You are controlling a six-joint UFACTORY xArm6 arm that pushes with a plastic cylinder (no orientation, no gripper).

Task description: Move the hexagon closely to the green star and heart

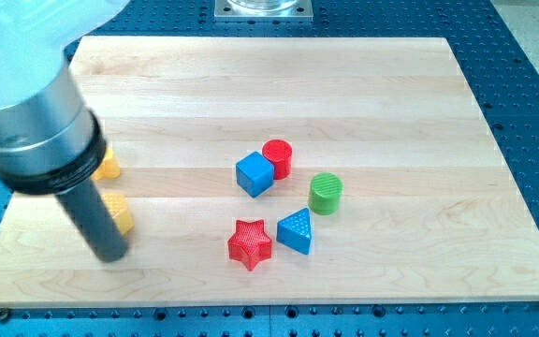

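Observation:
My dark rod comes down at the view's left and its tip (110, 256) rests on the board near the lower left. Two yellow blocks lie just right of the rod, both partly hidden by it: one (109, 167) beside the arm's grey body and one (120, 214) touching the rod just above the tip. The first is the heart; the other's shape cannot be made out. No green star shows in the view; the arm covers part of the board's left side.
In the middle lie a blue cube (254, 174) touching a red cylinder (277, 157), a green cylinder (325, 193), a blue triangle (296, 230) and a red star (250, 243). The wooden board (363, 84) sits on a blue perforated table.

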